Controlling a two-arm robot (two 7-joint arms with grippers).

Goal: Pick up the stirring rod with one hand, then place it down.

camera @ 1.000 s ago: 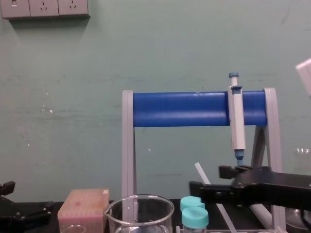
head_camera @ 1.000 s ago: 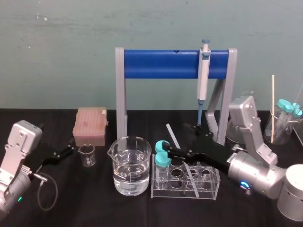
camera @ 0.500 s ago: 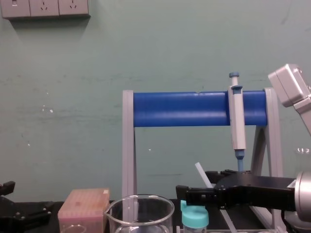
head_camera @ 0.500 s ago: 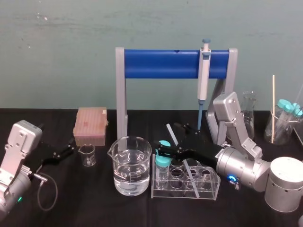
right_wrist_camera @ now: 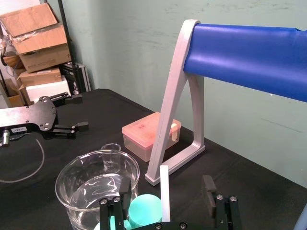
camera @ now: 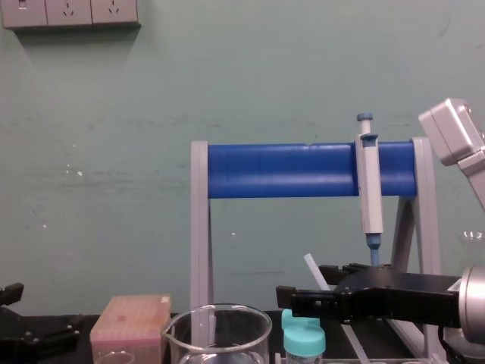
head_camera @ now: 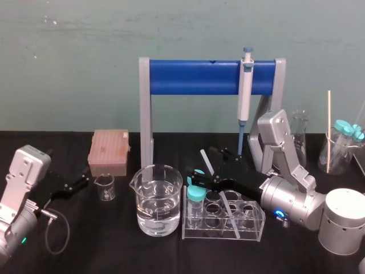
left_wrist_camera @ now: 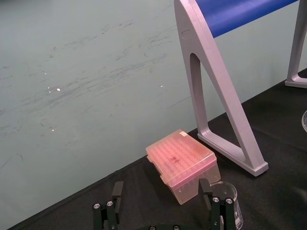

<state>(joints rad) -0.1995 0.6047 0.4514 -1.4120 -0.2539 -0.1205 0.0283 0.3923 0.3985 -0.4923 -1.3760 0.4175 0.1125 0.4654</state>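
Right end effector (head_camera: 203,165) hovers over the rack (head_camera: 256,221), jaws spread wide and empty. Stirring rod (right_wrist_camera: 164,191) leans tilted in the rack, its upper end rising between the jaws, its long axis across their closing line; no contact shows. Left end effector (head_camera: 73,184), also open, sits parked on the tabletop well away, so the right is nearer.

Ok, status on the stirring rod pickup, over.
Right pincer open, straddling the stirring rod, not yet gripping. Rod leaning in the tube rack. Left pincer open, parked at left. Teal-capped tube close beside the right pincer.
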